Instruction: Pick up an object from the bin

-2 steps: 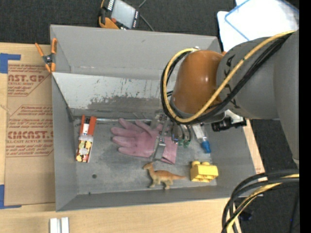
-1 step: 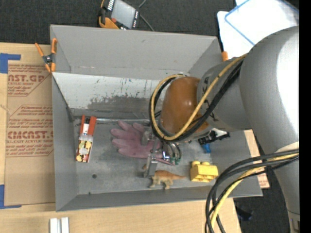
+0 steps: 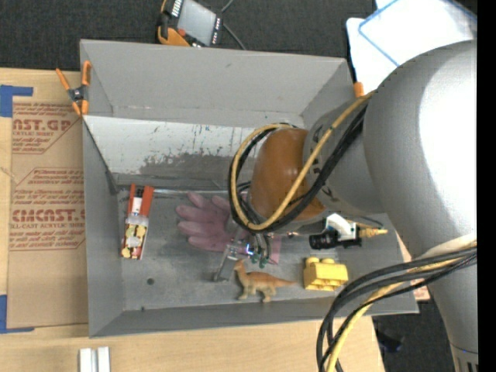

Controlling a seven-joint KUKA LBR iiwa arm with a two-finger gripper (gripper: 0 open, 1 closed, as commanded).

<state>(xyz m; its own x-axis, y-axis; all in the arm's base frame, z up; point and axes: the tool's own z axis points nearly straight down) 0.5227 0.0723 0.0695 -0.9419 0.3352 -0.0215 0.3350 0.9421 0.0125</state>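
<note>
My gripper (image 3: 242,263) hangs low over the front middle of the bin floor, under the orange wrist cover, and stands open. One thin finger (image 3: 222,270) slants down to the floor at the left. The other sits just right of it, near the glove's lower edge. A purple rubber glove (image 3: 203,218) lies flat just behind and left of the gripper. A small brown toy dinosaur (image 3: 260,284) stands right in front of it, its head close below the fingers. I see nothing between the fingers.
A yellow toy block (image 3: 325,273) lies at the front right, and a black and white gadget (image 3: 338,234) sits behind it. An orange and white packet (image 3: 136,223) lies along the left wall. The arm and its cables cover the bin's right rear.
</note>
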